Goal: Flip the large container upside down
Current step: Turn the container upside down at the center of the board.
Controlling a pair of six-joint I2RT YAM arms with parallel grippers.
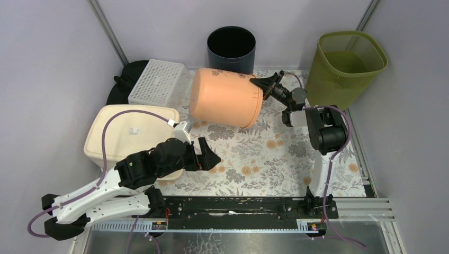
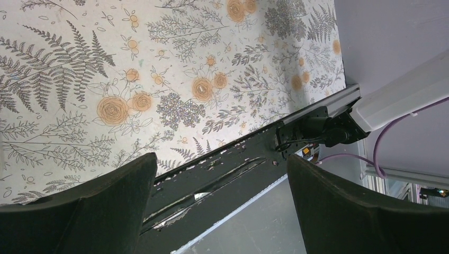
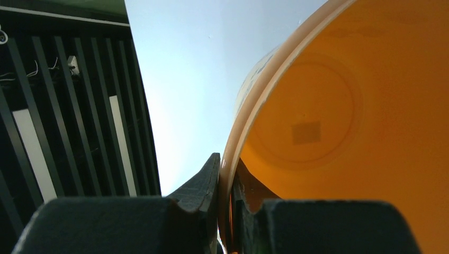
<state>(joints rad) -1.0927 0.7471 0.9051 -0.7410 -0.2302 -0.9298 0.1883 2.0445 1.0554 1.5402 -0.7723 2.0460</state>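
Orange plastic bucket, the large container, lay tipped on its side at the back of the floral surface, with its mouth turned to the right. The right fingers were closed tightly on its rim, one inside and one outside, as the right wrist view showed. I think this hold was chosen so that the arm could roll the bucket further over. The left fingers were wide open and held nothing, hanging over the near surface, probably to keep out of the way. About half of the turn seemed done.
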